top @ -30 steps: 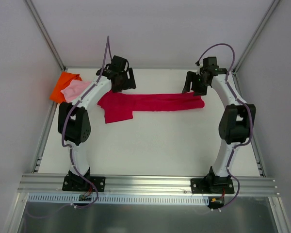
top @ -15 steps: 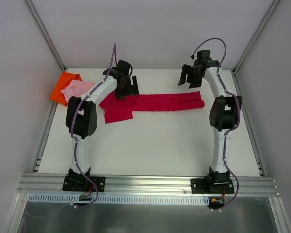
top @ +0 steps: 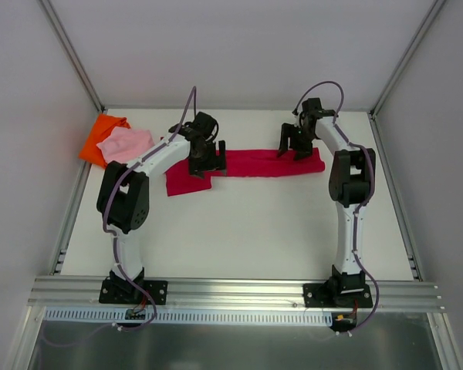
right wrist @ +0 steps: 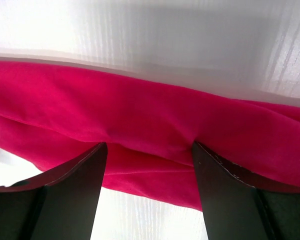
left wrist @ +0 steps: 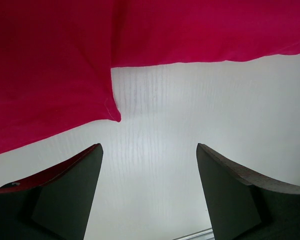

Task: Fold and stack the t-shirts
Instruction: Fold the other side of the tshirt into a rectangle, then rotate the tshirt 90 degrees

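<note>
We see the left end effector [left wrist: 149, 150] spread wide over one end of the red shirt [top: 255, 163], the right end effector [right wrist: 149, 149] likewise over the other.

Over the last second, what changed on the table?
The left gripper moved right and the right gripper moved left, both coming in toward the red shirt, jaws open, holding nothing. The red shirt, the pink shirt and the orange shirt lie where they were.

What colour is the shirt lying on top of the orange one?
Light pink; that shirt shows best in the top view.
</note>
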Available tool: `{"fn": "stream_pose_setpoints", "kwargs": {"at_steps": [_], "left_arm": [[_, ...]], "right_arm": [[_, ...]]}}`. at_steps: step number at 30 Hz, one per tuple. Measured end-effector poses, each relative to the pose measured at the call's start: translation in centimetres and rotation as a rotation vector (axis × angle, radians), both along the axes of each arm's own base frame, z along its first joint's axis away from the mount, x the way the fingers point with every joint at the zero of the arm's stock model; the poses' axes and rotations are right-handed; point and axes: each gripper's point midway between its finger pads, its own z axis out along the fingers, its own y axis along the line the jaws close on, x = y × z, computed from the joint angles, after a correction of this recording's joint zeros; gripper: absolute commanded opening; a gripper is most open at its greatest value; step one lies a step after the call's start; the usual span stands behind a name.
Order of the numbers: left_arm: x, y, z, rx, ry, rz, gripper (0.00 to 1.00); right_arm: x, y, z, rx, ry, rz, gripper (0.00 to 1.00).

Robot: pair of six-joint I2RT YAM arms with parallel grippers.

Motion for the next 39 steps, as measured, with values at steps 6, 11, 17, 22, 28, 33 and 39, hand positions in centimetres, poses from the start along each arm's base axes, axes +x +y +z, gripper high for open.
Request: {"fn": "stream_pose_setpoints", "kwargs": {"at_steps": [6, 11, 17, 22, 28, 33, 39], "left_arm": [[-1.1, 0.9, -1.7, 0.025, 0.049, 0.014, 0.77], [-1.0, 1.2, -3.2, 0.054, 0.075, 0.020, 0.77], [0.4, 1.3, -5.5, 0.095, 0.114, 0.033, 0.77], [1.8, 1.7, -6.2, 0.114, 0.122, 0.056, 0.77], [4.9, 2.4, -6.0, 0.102, 0.101, 0.104, 0.77], [6.5, 4.1, -6.0, 0.092, 0.103, 0.167, 0.77], [7.0, 5.2, -5.8, 0.093, 0.107, 0.196, 0.77]], "right_arm": [[0.1, 0.3, 0.1, 0.014, -0.007, 0.010, 0.73], [-0.7, 0.1, -0.3, 0.009, -0.010, 0.029, 0.73], [-3.9, -0.8, -0.3, -0.024, 0.030, 0.046, 0.73], [-6.0, -1.5, 0.6, -0.048, 0.042, 0.054, 0.72], [-8.4, -1.4, 2.4, -0.052, 0.036, 0.071, 0.72], [-10.6, -0.3, 3.9, -0.075, 0.022, 0.118, 0.73], [-9.2, 0.0, 5.3, -0.127, -0.048, 0.115, 0.75]]}}
